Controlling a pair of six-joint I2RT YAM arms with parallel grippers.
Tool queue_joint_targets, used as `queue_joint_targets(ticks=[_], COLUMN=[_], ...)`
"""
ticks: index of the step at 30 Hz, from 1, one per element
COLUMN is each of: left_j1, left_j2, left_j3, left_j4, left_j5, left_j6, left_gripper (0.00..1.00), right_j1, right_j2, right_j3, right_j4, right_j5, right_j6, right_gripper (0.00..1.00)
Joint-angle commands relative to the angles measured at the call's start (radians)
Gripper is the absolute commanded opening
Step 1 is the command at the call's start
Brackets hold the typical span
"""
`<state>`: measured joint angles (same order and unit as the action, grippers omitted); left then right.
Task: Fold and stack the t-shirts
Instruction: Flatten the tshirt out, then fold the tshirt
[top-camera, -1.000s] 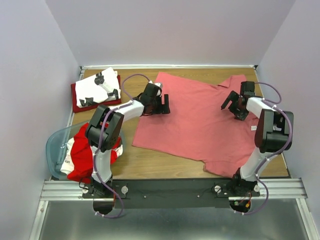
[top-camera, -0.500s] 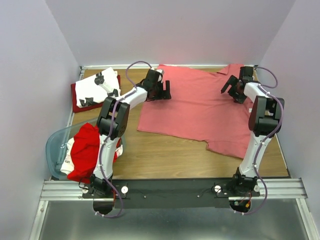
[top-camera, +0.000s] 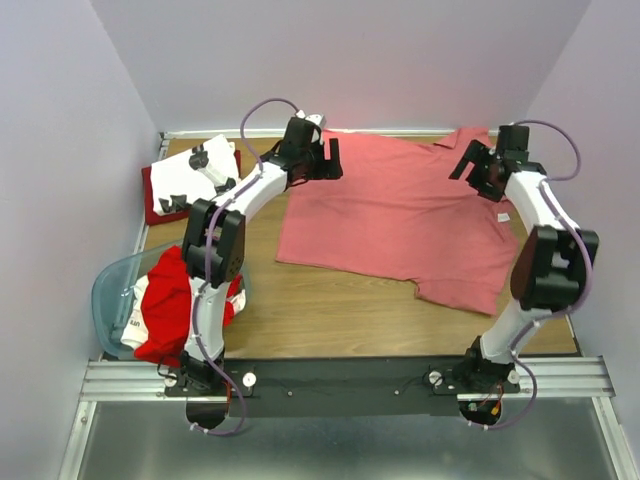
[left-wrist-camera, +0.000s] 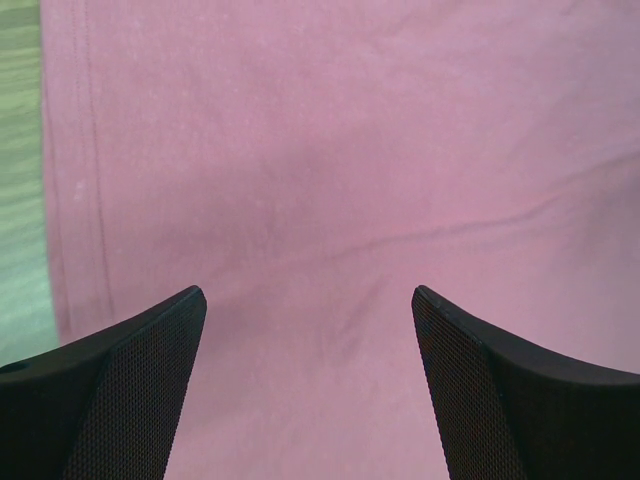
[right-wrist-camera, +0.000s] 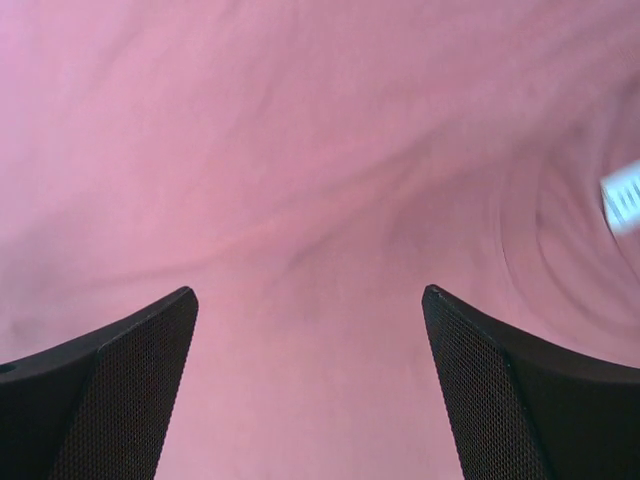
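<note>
The large salmon-pink collared t-shirt (top-camera: 400, 215) lies spread flat at the back of the table, its far edge against the back wall. My left gripper (top-camera: 325, 165) hovers over its far left part, open and empty; cloth fills the left wrist view (left-wrist-camera: 330, 150) between the spread fingers (left-wrist-camera: 308, 300). My right gripper (top-camera: 475, 170) hovers over the far right part near the collar, open and empty (right-wrist-camera: 308, 295), above wrinkled cloth (right-wrist-camera: 300, 130). A folded white t-shirt with black prints (top-camera: 200, 170) lies on a dark red one (top-camera: 158, 207) at the back left.
A translucent pale-blue tub (top-camera: 108, 295) at the near left holds a bright red shirt (top-camera: 170, 300) and a white one (top-camera: 132, 325). Bare wood (top-camera: 330, 310) lies between the pink shirt and the arm bases. A white label (right-wrist-camera: 622, 195) shows on the shirt.
Both arms have reached toward the back wall and the pink shirt has slid back with them. In the last half second the shirt lies still and the grippers have risen quickly.
</note>
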<state>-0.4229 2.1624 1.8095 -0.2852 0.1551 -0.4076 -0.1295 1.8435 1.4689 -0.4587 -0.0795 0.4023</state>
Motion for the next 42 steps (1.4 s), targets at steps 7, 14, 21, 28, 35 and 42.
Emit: queue_joint_targets(ticks=[7,14,21,28,35,42], left_j1=[-0.04,-0.043,-0.043,-0.043,-0.043,-0.043], left_j2=[-0.343,-0.498,-0.552,-0.541,-0.535,-0.55], left_j3=[-0.343,-0.574,-0.648,-0.631,-0.611,-0.615], left_j4=[0.057,0.07,0.075,0.069,0.066,0.052], left_j5=[-0.029,-0.037,-0.005,0.001,0.006,-0.015], left_j6=[-0.002,-0.014,-0.013,-0.005,-0.013,-0.01], left_gripper=[0.91,0.91,0.91,0.91,0.91,0.91], right_j1=[0.082,0.172,0.194,0.194,0.195,0.194], right_j2=[-0.45,-0.598,-0.701,-0.77,-0.727,-0.653], right_j3=[-0.464,-0.634,-0.743,-0.811,-0.855,-0.849], right_j4=[-0.219,-0.363,-0.44,-0.477,-0.396,-0.316], right_j5=[0.003,0.052,0.13,0.155,0.211,0.221], right_j6=[0.062,0.22,0.34,0.415,0.444,0.446], right_gripper=[0.98,0.95,0.94,0.93,0.7,0.56])
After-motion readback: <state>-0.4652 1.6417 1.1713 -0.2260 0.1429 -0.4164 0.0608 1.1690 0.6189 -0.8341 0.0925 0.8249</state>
